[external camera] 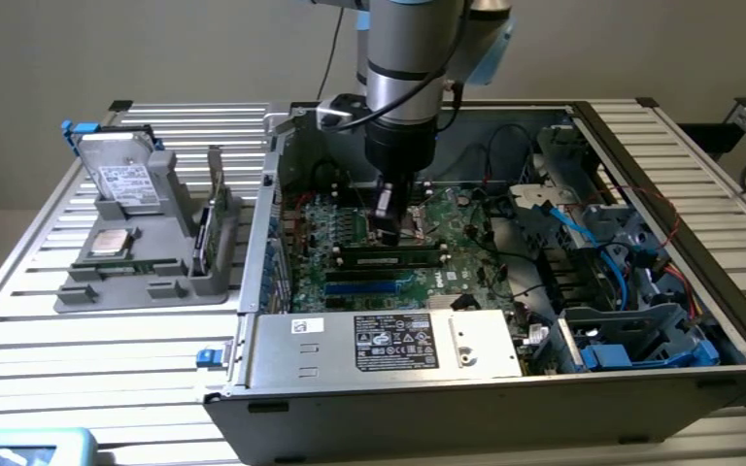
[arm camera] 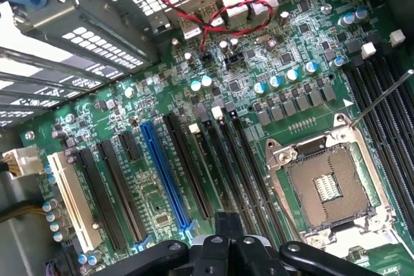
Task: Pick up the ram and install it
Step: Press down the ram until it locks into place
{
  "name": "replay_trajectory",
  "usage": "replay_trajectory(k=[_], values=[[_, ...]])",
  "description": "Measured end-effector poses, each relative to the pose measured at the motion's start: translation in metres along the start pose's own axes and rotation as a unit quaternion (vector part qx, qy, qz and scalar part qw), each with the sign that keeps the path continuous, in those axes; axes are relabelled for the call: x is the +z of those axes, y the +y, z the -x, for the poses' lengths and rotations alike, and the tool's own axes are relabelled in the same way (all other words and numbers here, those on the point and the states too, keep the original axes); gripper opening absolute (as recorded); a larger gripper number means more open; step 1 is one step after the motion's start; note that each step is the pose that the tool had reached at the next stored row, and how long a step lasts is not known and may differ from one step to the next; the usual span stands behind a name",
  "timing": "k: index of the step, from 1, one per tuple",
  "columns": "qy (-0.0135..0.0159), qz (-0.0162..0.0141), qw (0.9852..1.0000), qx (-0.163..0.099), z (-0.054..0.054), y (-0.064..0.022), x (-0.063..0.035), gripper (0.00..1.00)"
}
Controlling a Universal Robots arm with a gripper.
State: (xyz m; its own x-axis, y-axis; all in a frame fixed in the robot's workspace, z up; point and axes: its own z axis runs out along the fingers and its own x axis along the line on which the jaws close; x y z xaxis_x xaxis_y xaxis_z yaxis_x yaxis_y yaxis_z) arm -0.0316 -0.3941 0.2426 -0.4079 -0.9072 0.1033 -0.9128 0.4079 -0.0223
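- Inside the open computer case (external camera: 684, 320), the ram (external camera: 387, 260) lies along a black motherboard slot, just below the gripper (external camera: 390, 231).
- The gripper's fingers are closed together, holding nothing, above the green motherboard (arm camera: 259, 88) beside the empty processor socket (arm camera: 326, 189).
- The power supply (external camera: 387, 342) carries a white label; its writing is unreadable.

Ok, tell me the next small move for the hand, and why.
Probably ease the shut hand down onto the ram: the stick already lies along its slot right by the hand, and I cannot tell whether it is fully seated.
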Motion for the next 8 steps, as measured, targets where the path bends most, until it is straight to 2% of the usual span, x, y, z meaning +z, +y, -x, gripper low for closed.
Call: replay_trajectory(k=[4, 8], values=[[0.0005, 0.0027, 0.9996, 0.029, 0.0000, 0.0000, 0.0000, 0.11], [0.0010, 0.0054, 0.9983, 0.057, 0.0000, 0.0000, 0.0000, 0.11]])
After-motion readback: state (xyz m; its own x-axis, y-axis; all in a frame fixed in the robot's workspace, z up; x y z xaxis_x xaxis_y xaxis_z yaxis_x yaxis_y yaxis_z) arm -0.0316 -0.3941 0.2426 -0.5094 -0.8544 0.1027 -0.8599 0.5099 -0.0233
